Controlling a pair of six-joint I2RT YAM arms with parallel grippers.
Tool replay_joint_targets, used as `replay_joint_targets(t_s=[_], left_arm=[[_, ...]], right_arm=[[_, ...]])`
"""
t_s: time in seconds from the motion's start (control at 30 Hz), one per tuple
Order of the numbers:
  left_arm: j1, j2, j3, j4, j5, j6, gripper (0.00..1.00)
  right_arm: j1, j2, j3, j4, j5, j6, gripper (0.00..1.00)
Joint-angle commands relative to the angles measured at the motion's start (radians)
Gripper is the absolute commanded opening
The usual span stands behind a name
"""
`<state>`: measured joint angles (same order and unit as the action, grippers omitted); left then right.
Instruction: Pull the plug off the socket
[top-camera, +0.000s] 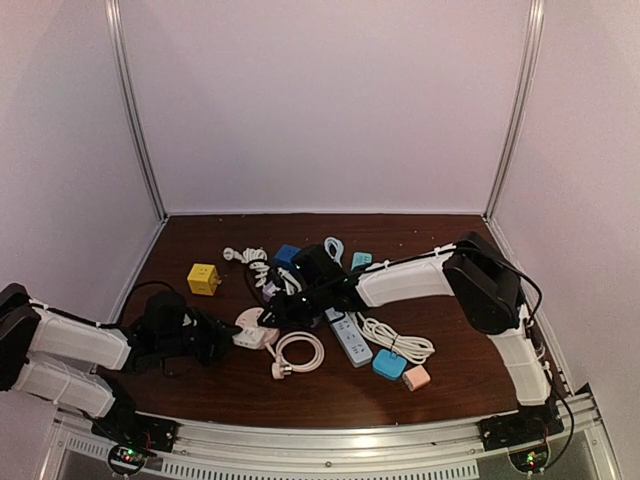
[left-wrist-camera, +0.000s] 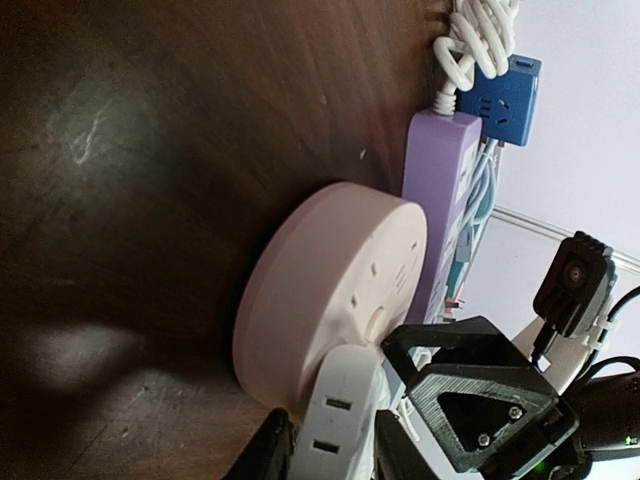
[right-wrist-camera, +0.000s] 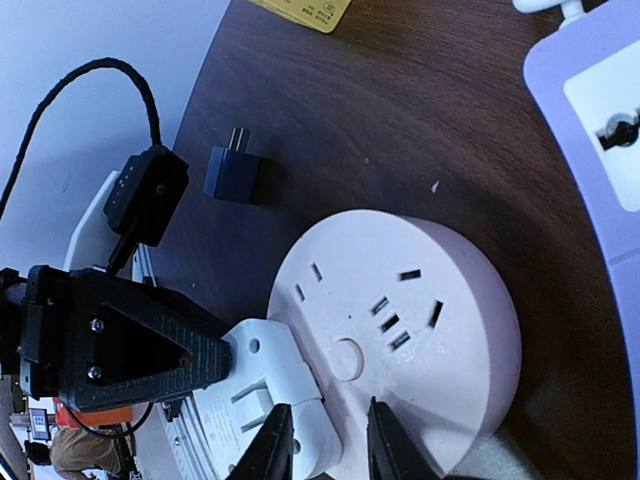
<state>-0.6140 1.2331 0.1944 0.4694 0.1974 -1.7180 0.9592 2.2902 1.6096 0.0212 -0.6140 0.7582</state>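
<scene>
A round pale pink socket (top-camera: 257, 325) lies on the brown table; it also shows in the left wrist view (left-wrist-camera: 330, 290) and the right wrist view (right-wrist-camera: 400, 330). A white plug (left-wrist-camera: 345, 415) sits in its near edge, also seen in the right wrist view (right-wrist-camera: 265, 375). My left gripper (left-wrist-camera: 335, 452) (top-camera: 225, 340) is closing on the plug, one finger on each side. My right gripper (right-wrist-camera: 328, 445) (top-camera: 272, 312) comes from the far side, jaws nearly together, tips down on the socket's top face next to the plug.
A purple power strip (left-wrist-camera: 445, 200) (right-wrist-camera: 590, 130) lies just behind the socket, with a blue cube adapter (left-wrist-camera: 505, 98) and white cords beyond. A dark blue adapter (right-wrist-camera: 233, 172), a yellow cube (top-camera: 203, 278), a coiled white cable (top-camera: 297, 352) and a white strip (top-camera: 350, 340) lie nearby.
</scene>
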Motion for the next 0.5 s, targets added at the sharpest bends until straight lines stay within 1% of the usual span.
replay_joint_targets(t_s=[0.0,0.1,0.2,0.4,0.47], left_arm=[[0.017,0.033,0.061,0.021,0.067,0.044,0.28],[0.015,0.069,0.096,0.012,0.090,0.053,0.25],[0.010,0.096,0.107,0.031,0.108,0.038,0.19],[0.007,0.064,0.115,-0.013,0.097,0.035,0.11],[0.007,0.051,0.109,-0.015,0.097,0.034,0.06]], right_arm=[[0.018,0.039,0.023,0.007,-0.012,0.015,0.26],[0.019,0.045,0.023,0.008,-0.009,0.018,0.26],[0.020,0.052,0.023,0.010,-0.004,0.020,0.25],[0.019,0.062,0.017,0.006,0.010,0.030,0.22],[0.020,0.066,0.014,0.004,0.014,0.032,0.20]])
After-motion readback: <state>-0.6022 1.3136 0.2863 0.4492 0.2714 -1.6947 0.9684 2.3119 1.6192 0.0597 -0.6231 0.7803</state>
